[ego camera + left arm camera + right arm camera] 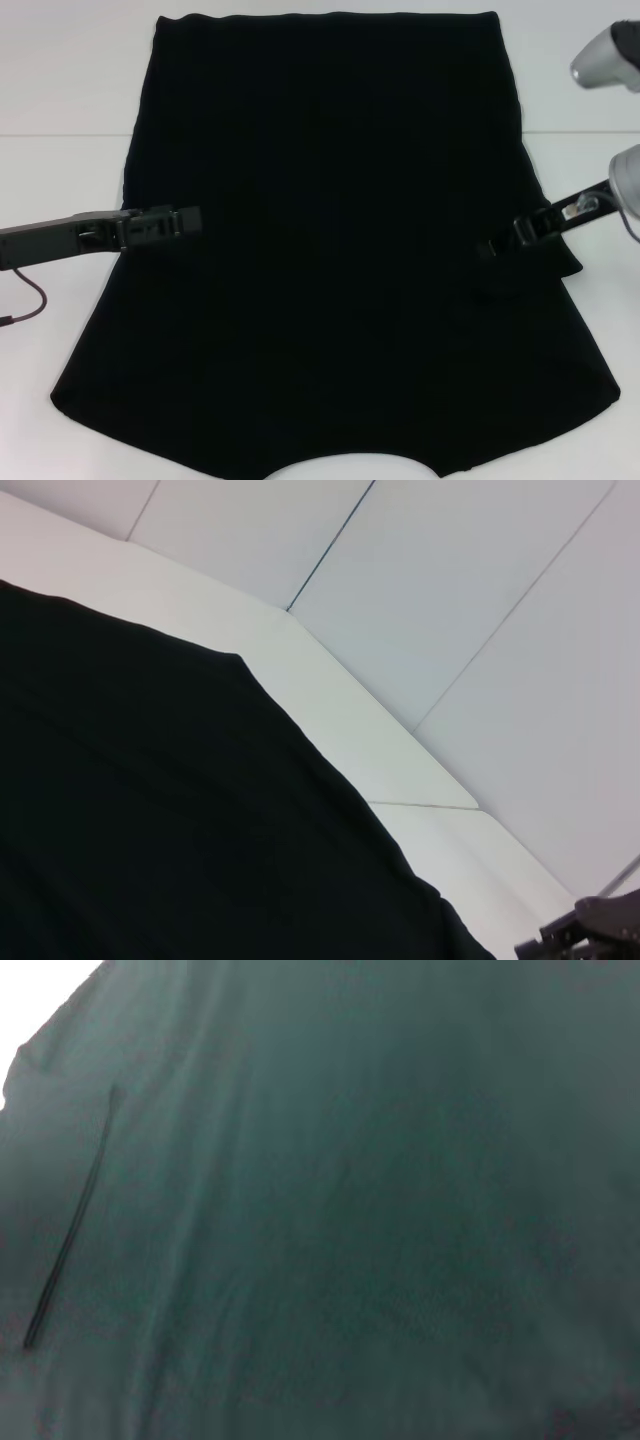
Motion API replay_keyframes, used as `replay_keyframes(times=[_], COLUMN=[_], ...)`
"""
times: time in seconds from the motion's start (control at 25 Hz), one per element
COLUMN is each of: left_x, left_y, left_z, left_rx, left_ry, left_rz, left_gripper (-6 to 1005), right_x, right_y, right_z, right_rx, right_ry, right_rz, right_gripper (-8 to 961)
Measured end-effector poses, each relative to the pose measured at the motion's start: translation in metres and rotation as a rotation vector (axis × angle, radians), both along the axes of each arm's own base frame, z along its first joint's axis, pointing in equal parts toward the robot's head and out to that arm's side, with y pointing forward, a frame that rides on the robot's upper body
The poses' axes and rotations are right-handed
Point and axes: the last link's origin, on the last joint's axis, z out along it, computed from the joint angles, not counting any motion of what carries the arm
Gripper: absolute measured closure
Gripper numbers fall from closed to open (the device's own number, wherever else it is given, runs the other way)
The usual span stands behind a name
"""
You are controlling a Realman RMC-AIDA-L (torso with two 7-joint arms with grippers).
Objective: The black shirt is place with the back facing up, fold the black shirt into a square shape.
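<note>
**Both tools over the side edges of the spread shirt**

The black shirt (330, 250) lies flat on the white worktop (60, 90), spread wide and filling most of the head view. Its far edge is a straight line, its sides flare outward toward the robot, and the near edge shows a shallow curved notch in the middle. No lettering shows on the upward face.

The left tool (185, 220) reaches in from the robot's left, level and raised, its tip just past the shirt's left edge and over the cloth. The shirt stretches away from this tool toward the right one, with cloth both nearer and farther than it. Whether its fingers are released or clenched cannot be told: they merge with the black cloth.

The right tool (492, 243) comes in from the robot's right and sits at the shirt's right edge, opposite the left tool. Just beside and below it a small flap of cloth (530, 275) juts out from the side line. Its fingers are likewise lost against the cloth, so its state cannot be told.

The right wrist view shows dark cloth with soft wrinkles and a thin dark seam line (70, 1230), and a patch of white worktop at the top left corner.
</note>
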Motion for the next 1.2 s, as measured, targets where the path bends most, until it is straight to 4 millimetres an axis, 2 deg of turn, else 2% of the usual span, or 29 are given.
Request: replay_keyframes(times=[0.08,0.32,0.36,0.52,0.68,1.04,1.2], left_x=[-0.001,-0.014,-0.02,-0.03,-0.042,-0.068,-0.078], left_y=[-0.001,-0.01,-0.02,-0.04,-0.051,-0.059,-0.06], left_z=[0.001,0.014,0.022,0.033,0.033,0.034,0.03], left_rx=[0.003,-0.058,-0.126,-0.236,-0.299,-0.281,-0.261], left_ry=[-0.004,-0.044,-0.058,-0.057,0.001,0.097,0.112], left_rz=[0.007,0.151,0.235,0.355,0.451,0.61,0.658], left_gripper=[352,352,352,353,357,544,538], right_x=[0.0,0.002,0.003,0.002,0.004,0.01,0.014], right_y=[0.002,0.009,0.011,0.015,0.015,0.012,0.01], right_z=[0.004,0.024,0.03,0.043,0.046,0.044,0.044], right_rx=[0.017,0.107,0.128,0.176,0.184,0.18,0.18], right_ry=[0.015,0.101,0.117,0.139,0.137,0.138,0.138], right_rz=[-0.011,-0.089,-0.104,-0.112,-0.11,-0.128,-0.139], right_gripper=[594,461,439,350,317,310,310])
